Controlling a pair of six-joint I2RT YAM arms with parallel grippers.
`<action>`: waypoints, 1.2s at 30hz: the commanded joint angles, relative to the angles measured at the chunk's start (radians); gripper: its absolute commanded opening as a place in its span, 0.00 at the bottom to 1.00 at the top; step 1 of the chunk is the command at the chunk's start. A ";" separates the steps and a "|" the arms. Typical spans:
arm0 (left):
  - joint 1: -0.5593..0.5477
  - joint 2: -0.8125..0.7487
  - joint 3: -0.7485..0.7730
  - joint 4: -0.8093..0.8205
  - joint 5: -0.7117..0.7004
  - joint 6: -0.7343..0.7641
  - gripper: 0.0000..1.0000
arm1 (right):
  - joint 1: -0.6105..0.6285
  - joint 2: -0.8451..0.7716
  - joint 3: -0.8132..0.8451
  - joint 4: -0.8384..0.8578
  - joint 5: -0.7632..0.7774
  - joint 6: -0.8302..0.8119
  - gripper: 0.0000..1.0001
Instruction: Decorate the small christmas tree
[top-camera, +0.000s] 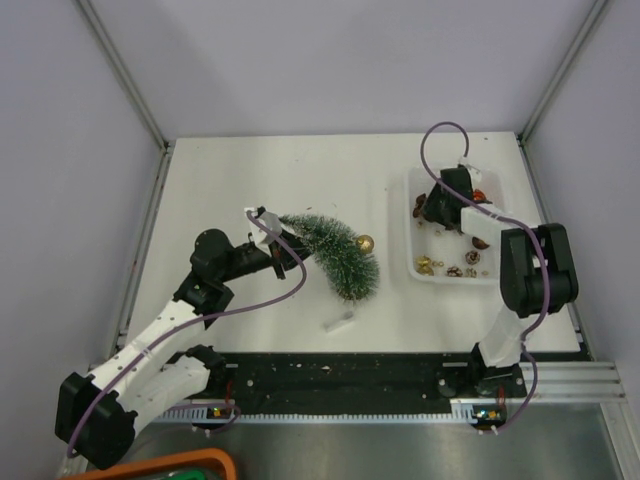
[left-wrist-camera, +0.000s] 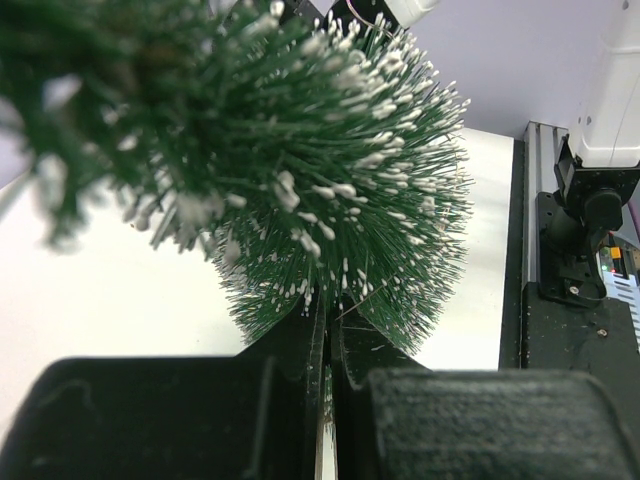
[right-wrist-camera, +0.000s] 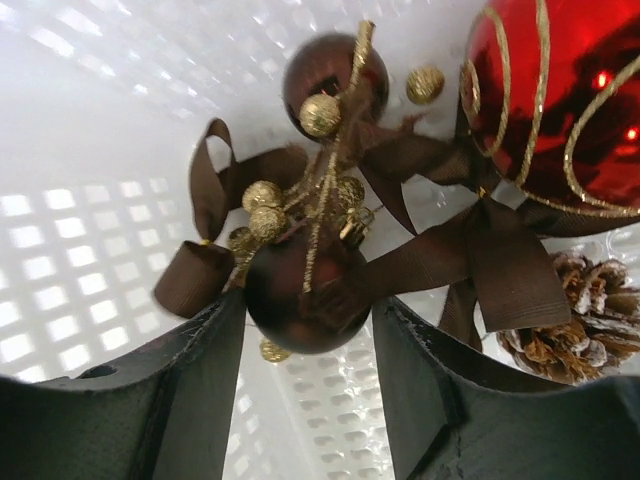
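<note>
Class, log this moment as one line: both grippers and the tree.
left gripper: shut on small christmas tree, tilted | right gripper: around brown bauble in white bin, grip unclear

Left arm (top-camera: 150, 350) and right arm (top-camera: 520, 290) look alike from here: white shells over the long links, chunky black housings at the joints; black bases (top-camera: 480, 385) sit on a dark rail at the tabletop's near edge; a thin purple cable (top-camera: 290, 285) runs along the left arm in loose loops, another purple cable (top-camera: 430, 150) arches over the right; left pincer (left-wrist-camera: 325, 340) has thick matte-black fingers with flat inner faces; right pincer (right-wrist-camera: 305, 330) is black too, its finger edges scuffed pale.
</note>
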 joint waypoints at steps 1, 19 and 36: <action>-0.002 -0.012 -0.013 -0.006 0.004 -0.016 0.00 | 0.008 0.045 0.009 -0.070 0.007 -0.002 0.54; -0.002 -0.014 -0.013 -0.003 0.001 -0.021 0.00 | 0.006 -0.329 -0.043 -0.119 -0.080 -0.033 0.22; -0.002 -0.009 -0.005 -0.005 0.009 -0.024 0.00 | -0.019 -0.451 -0.128 -0.230 -0.297 -0.033 0.48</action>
